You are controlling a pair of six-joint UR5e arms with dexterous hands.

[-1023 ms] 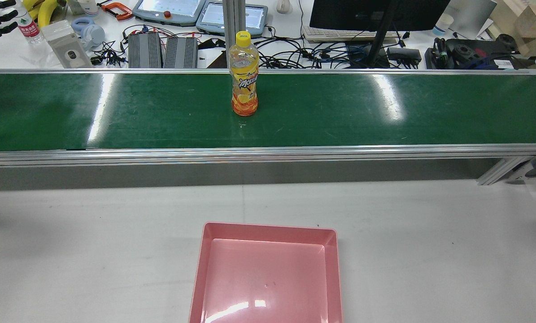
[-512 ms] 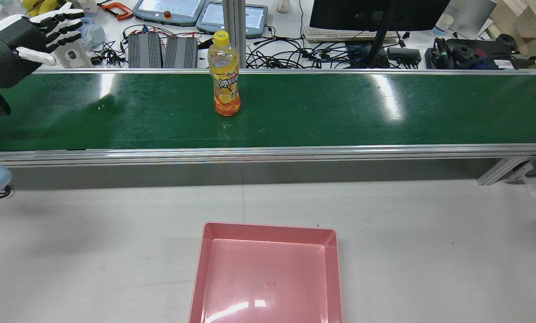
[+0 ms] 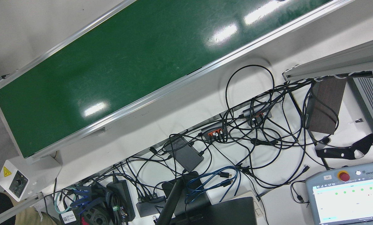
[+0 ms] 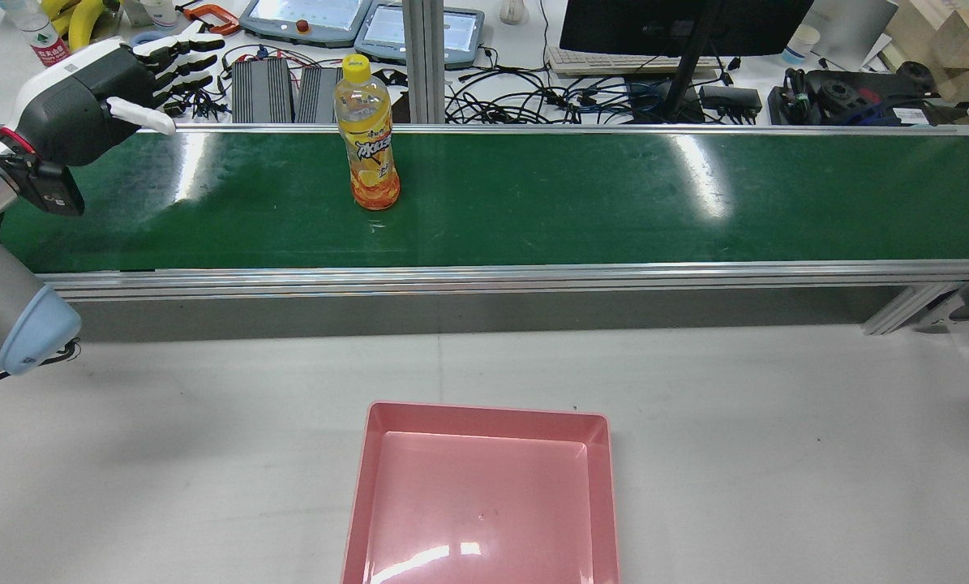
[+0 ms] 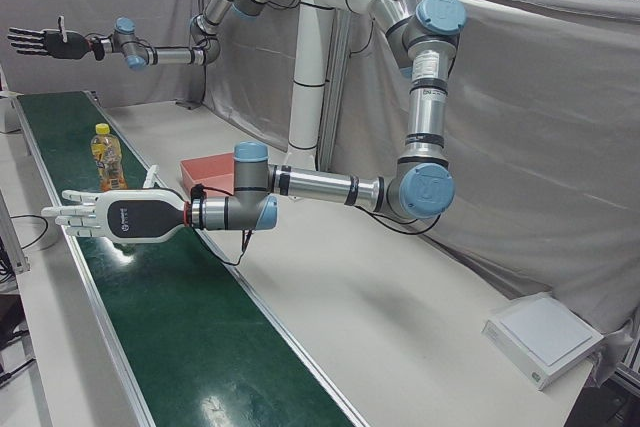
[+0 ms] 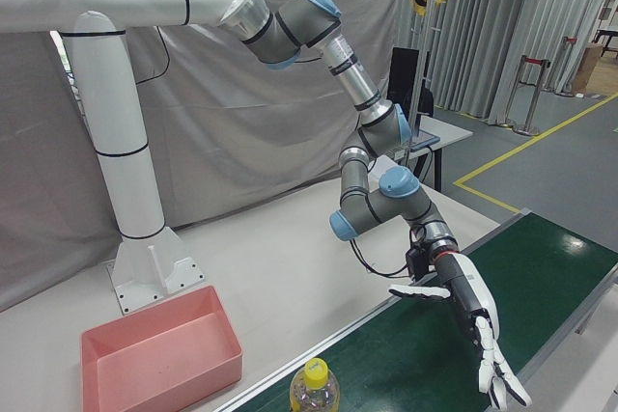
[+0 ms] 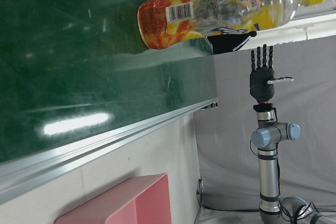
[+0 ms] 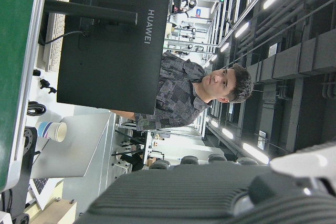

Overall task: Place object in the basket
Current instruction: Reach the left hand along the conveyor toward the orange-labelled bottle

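Observation:
An orange juice bottle with a yellow cap stands upright on the green conveyor belt, left of its middle. It also shows in the left hand view as the bottle. My left hand hovers open over the belt's far edge, well to the left of the bottle, with its fingers stretched toward it. From the corner views this left hand holds nothing. My right hand is raised high at the far end, open and empty. The pink basket sits empty on the grey table in front of the belt.
Beyond the belt lies a cluttered desk with a monitor, teach pendants, power bricks and tangled cables. A person stands behind the monitor in the right hand view. The belt's aluminium rail separates belt and table.
The bottle has travelled leftward along the belt. My left hand has come in from the left edge and moved right over the belt's far side, still open.

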